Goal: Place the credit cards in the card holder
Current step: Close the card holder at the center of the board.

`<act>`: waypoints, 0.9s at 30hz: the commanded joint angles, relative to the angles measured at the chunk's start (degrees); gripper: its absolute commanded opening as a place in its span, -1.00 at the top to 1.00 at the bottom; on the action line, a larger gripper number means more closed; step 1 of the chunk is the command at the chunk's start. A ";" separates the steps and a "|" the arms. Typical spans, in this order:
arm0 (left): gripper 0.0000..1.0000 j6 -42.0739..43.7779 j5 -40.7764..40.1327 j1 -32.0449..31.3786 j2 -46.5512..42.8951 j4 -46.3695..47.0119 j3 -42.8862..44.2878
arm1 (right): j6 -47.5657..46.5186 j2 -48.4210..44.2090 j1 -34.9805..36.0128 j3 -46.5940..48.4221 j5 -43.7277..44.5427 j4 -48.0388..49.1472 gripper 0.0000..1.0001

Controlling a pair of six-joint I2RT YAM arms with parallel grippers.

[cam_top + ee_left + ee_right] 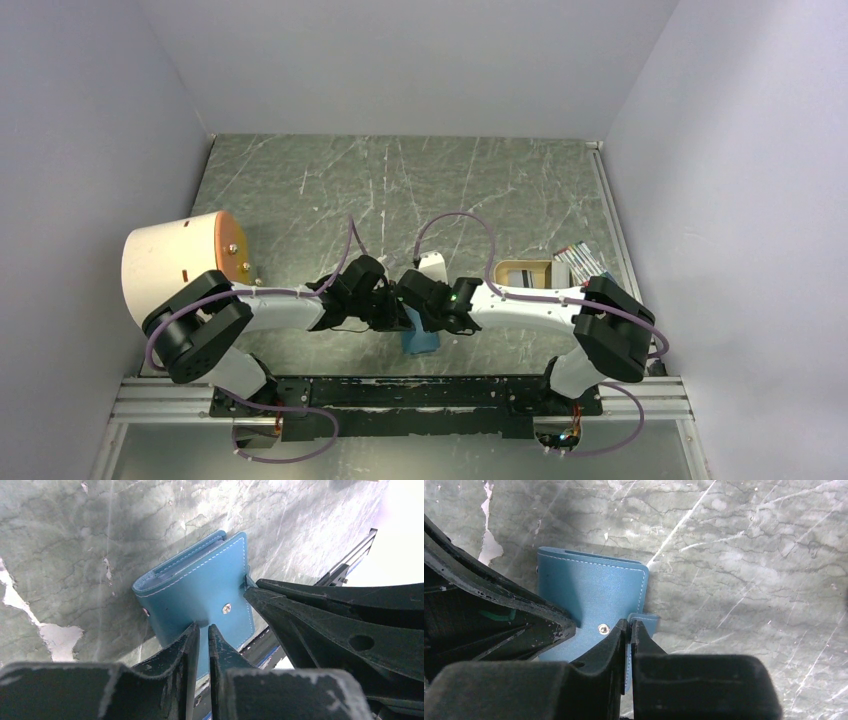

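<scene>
2 grippers clamp 1 teal card holder

At the far left of the overhead view, a cream drum (pixel 170 265) lies on its side. At centre, near the front edge of the marbled table (pixel 400 190), the folded card holder (pixel 195 587) rests against the surface. The left gripper (pixel 202 630) has its fingers almost together, pinching the holder's edge below the snap stud. The right gripper (pixel 629 625) is likewise nearly closed, nipping the edge beside the snap tab (pixel 649 619). Farther right sit a tan tray (pixel 545 265) and a marker pack (pixel 580 262).
</scene>
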 commanded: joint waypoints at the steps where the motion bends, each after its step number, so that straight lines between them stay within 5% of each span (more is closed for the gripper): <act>1: 0.61 1.42 -1.15 0.19 -0.43 -3.09 -0.55 | 0.19 -1.26 0.48 0.93 0.84 0.21 0.86; 3: 0.62 1.42 -1.09 0.16 -0.29 -2.95 -0.60 | 0.42 -1.51 0.53 0.74 0.53 0.46 0.63; 6: 0.62 1.42 -0.90 0.22 -0.20 -2.85 -0.53 | 0.67 -2.09 0.48 0.48 0.72 0.47 0.56; 18: 0.62 1.53 -1.17 0.23 -0.47 -3.31 -0.51 | 0.56 -2.09 0.49 0.47 1.04 0.69 1.00; 27: 0.62 0.94 -0.94 0.22 -0.35 -2.34 -1.01 | 1.48 -3.90 0.57 -4.21 -4.52 7.66 1.00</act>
